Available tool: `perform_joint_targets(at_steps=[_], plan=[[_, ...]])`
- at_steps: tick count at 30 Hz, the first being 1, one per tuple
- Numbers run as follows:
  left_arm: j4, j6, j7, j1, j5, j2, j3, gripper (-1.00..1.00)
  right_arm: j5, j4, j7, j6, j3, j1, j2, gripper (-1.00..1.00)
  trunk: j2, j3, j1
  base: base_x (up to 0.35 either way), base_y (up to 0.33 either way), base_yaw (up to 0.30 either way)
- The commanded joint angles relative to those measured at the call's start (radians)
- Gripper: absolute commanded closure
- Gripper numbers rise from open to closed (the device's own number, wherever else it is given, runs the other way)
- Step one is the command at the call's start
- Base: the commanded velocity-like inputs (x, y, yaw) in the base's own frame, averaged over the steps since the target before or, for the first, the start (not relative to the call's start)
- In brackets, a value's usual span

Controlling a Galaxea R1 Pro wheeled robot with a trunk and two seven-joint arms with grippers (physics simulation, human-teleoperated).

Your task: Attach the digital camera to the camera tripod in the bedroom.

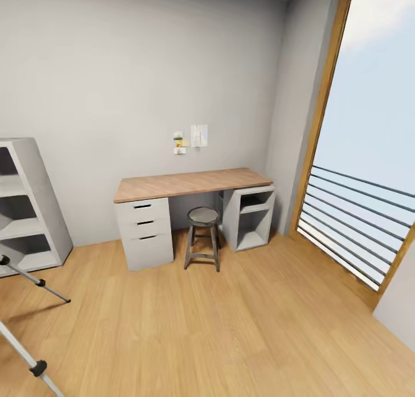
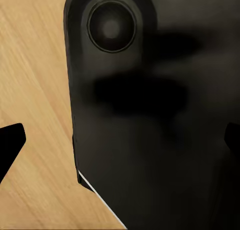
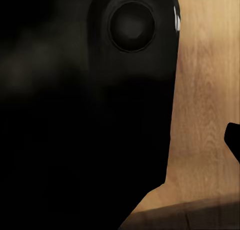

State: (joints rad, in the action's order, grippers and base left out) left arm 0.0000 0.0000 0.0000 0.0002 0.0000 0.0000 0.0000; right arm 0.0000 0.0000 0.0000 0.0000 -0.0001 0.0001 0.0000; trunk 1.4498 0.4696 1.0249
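The head view looks across the bedroom's light wood plank floor (image 1: 230,328) toward a grey wall. A desk (image 1: 190,184) with a wooden top stands against that wall, with a white three-drawer unit (image 1: 144,233) under its left end and an open white cubby (image 1: 251,215) under its right. A round-seated dark metal stool (image 1: 203,235) sits between them, half tucked beneath the top. White cube shelving (image 1: 26,207) stands at the left, and a tall wood-framed window with horizontal rails (image 1: 357,224) fills the right.

Two silver-grey legs of the camera tripod (image 1: 31,282) with black clamps cross the lower left corner, feet on the floor, well apart from the desk.

Each wrist view shows a smooth, rounded black robot part close up over the planks. A dark fingertip of the left gripper (image 2: 10,145) shows at one edge, and a fingertip of the right gripper (image 3: 234,140) likewise; whether either pair is apart or together cannot be told.
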Motion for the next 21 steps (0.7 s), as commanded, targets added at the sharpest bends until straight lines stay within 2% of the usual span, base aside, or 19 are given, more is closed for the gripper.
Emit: perform_joint_targets(at_steps=[1,11,15,21], plan=[[0.000,0.000,0.000,0.000,0.000,0.000,0.000,-1.00,0.000,0.000,0.000,0.000,0.000,0.000,0.000,-1.00,0.000,0.000,0.000,0.000,0.000,0.000],[-0.020,-0.002,0.002,0.001,0.000,-0.003,0.000,-1.00,-0.005,-0.013,0.006,-0.022,0.001,-0.007,-0.051,-1.00,0.000,0.000,0.000,0.000,0.000,0.000],[-0.021,-0.002,0.002,0.001,0.000,-0.003,0.000,-1.00,-0.005,-0.015,0.007,-0.044,0.002,-0.008,-0.053,-1.00,0.000,0.000,0.000,0.000,0.000,0.055],[-0.021,-0.002,0.002,0.001,0.000,-0.003,0.000,-1.00,-0.005,-0.015,0.006,-0.078,0.002,-0.008,-0.054,-1.00,0.000,0.000,0.000,0.000,0.000,0.235]])
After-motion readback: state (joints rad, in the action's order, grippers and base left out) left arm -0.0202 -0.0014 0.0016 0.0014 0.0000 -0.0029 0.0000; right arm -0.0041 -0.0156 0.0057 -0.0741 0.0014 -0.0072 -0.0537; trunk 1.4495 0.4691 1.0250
